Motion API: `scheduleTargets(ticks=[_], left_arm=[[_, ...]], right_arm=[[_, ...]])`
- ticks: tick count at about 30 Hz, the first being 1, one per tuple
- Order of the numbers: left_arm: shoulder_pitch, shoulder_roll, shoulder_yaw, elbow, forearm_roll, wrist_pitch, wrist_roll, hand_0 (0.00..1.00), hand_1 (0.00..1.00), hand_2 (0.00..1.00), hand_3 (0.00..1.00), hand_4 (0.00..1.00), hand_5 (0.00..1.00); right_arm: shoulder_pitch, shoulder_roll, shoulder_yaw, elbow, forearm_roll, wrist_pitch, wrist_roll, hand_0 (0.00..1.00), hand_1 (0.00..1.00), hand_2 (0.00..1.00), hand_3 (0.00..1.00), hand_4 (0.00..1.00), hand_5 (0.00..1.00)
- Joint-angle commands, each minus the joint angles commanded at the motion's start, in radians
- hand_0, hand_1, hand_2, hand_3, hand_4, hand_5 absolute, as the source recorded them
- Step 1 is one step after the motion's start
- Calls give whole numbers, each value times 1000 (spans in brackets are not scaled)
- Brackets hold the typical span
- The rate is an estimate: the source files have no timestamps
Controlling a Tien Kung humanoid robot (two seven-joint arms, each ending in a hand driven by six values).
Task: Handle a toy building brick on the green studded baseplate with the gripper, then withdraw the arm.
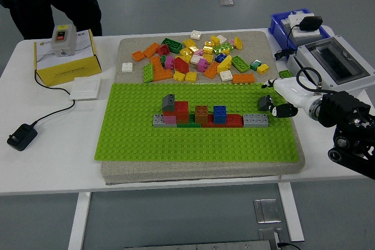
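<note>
Counter [53, 162] first, left side — black adapter [21, 136] on its cable, yellow box [63, 62] with a grey switch unit [62, 38] on top, a person in dark clothes standing behind it, hands not doing anything I can see. Green baseplate [199, 139] sits mid-counter on a grey mat [205, 171]; loose brick pile [199, 57] on the mat beyond it. On the baseplate there's a low row build [205, 116] — grey ends, red, brown, blue, pink pieces. Dark grey brick [256, 120] at my right fingertips is the one nearest me, probably my target. My right hand [280, 102] hovers just beside the row's right end, at the plate's right edge, fingers loosely curled, holding that brick as far as I can tell. To do it well: come in low from the right, keep the brick's side faces pinched square, press or lift straight so neighbours don't shift — then back out right, clear of the blue bin [287, 30] and the grey-lidded box [334, 57]. Left hand isn't visible.
</note>
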Motion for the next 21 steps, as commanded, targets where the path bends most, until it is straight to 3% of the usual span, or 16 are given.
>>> scheduleTargets(ticks=[21], left_arm=[[-1, 0, 2, 0, 4, -1, -1, 719, 687, 639, 671, 389, 575]], right_arm=[[29, 21, -54, -69, 54, 14, 18, 121, 231, 842, 855, 514, 308]])
